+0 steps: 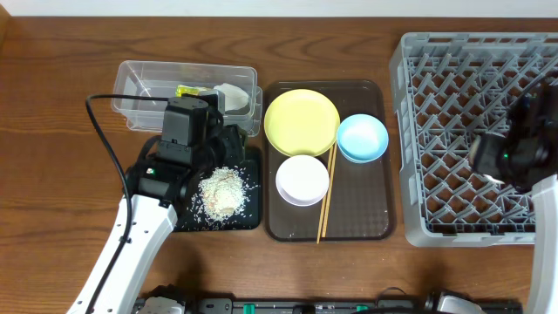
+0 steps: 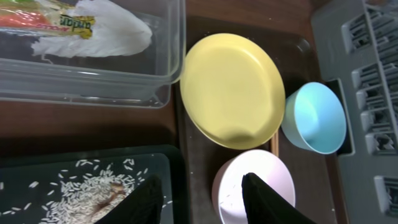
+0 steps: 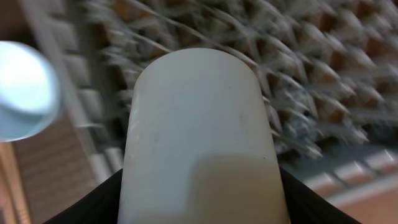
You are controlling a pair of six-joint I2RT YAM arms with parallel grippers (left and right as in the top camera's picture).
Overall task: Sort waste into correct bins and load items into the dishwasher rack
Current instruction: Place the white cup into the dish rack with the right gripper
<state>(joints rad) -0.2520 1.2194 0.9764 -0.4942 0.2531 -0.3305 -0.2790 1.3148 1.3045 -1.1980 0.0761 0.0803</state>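
**Fig. Cup transfer above the rack.** The right end effector [image 3: 202, 204] is closed on the small white cup [image 3: 196, 124], one finger on each side of its rounded wall. In the right wrist view the cup fills the frame between the fingers and hides most of what lies past it. Behind it we see the blurred peg lattice of the dishwasher rack [image 1: 403, 148], so we place the cup over the rack and not yet resting on it. Which cell lies beneath it we cannot tell.

We judge the cup to be light, rigid and smooth-walled. It could therefore slip in a loose grip, and it may chip if let fall onto the pegs. Holding it across the side wall, as here, looks sound, and lowering it between the pegs calls for a slow descent.

The left end effector [image 2: 199, 186] is spread and empty. It hovers over the edge of the black tray [image 1: 251, 218], which holds the rice scraps [image 1: 222, 190], with the white bowl [image 1: 302, 180] just beside it.

The snack wrapper [image 2: 62, 25] and white paper [image 2: 106, 31] lie in the clear tub [image 1: 131, 74]. The yellow plate [image 1: 302, 122], blue bowl [image 1: 362, 138] and chopsticks [image 1: 326, 192] rest on the brown serving tray [image 1: 366, 218], which stands on the wooden surface [image 1: 52, 131].
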